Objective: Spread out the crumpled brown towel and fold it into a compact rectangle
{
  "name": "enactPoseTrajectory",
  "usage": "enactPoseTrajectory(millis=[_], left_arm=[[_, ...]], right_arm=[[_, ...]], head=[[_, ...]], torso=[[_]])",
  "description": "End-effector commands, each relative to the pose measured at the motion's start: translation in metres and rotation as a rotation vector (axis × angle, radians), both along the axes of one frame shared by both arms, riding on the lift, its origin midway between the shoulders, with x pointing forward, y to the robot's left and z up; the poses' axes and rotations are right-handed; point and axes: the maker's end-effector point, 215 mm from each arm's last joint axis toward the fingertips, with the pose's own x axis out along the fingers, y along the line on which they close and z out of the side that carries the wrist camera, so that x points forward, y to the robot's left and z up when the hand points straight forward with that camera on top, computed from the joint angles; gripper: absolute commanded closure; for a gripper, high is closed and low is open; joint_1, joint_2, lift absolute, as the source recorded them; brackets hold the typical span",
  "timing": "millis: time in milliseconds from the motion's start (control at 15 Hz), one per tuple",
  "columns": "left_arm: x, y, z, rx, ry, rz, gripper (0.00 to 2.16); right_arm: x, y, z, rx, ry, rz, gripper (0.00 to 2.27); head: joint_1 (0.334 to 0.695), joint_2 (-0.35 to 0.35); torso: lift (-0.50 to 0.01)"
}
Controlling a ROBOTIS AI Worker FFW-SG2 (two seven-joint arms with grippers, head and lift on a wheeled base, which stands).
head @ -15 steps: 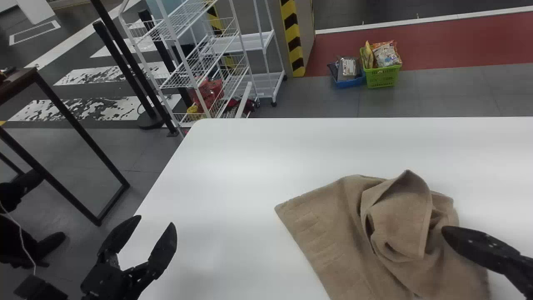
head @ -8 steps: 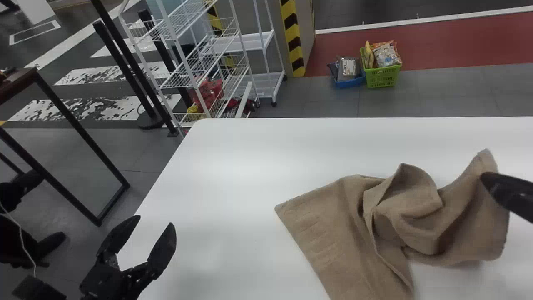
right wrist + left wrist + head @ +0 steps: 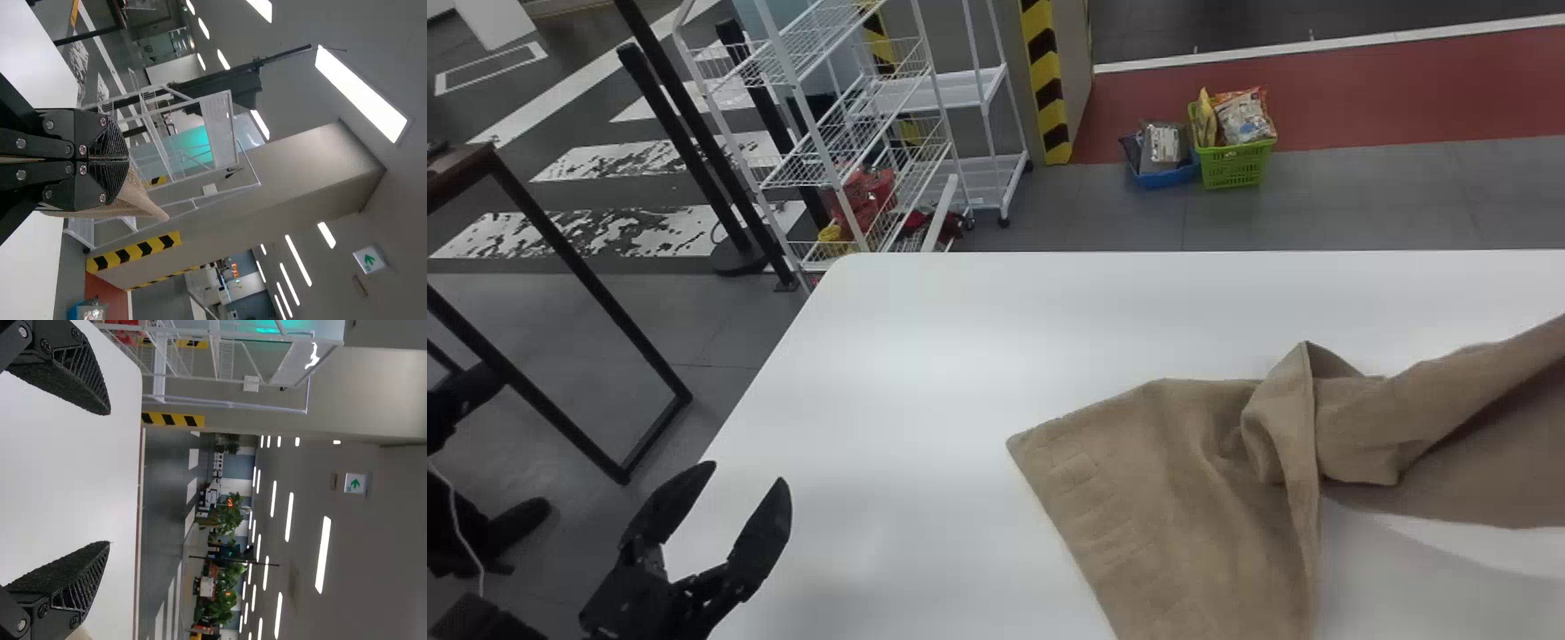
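Note:
The brown towel lies on the white table at the right of the head view, its left part fairly flat, its middle bunched in folds. Its right part rises toward that view's right edge, lifted off the table. In the right wrist view my right gripper is shut on the towel, a corner of cloth sticking out past the fingertips. My left gripper stands open over the table's left edge, well left of the towel; in the left wrist view the left gripper holds nothing between its fingers.
The white table extends under both sides. Beyond its far left corner stand white wire shelves. A green basket and a blue one sit on the floor behind, and a dark table frame stands at the left.
The right gripper has moved right and out of the head view, pulling the towel's right part along and up. The towel's left part has stayed nearly in place. The left gripper remains open.

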Motion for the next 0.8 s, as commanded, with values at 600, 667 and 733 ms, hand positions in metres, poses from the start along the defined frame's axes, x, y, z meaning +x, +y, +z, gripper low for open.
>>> enactPoseTrajectory(millis=[600,667,733], left_arm=[[-0.001,-0.01,-0.003,-0.011,0.006,-0.051,0.12],[0.0,-0.01,-0.004,-0.012,0.006,-0.049,0.12],[0.0,-0.009,-0.005,-0.013,0.007,-0.048,0.12]], right_arm=[[-0.053,-0.052,-0.044,-0.711,-0.102,0.15,1.44],[-0.057,-0.058,-0.047,-0.755,-0.101,0.156,1.44],[-0.061,-0.065,-0.054,-0.799,-0.08,0.167,1.44]], head=[[0.695,0.209],[0.695,0.207],[0.695,0.206]], torso=[[-0.127],[-0.127],[-0.127]])
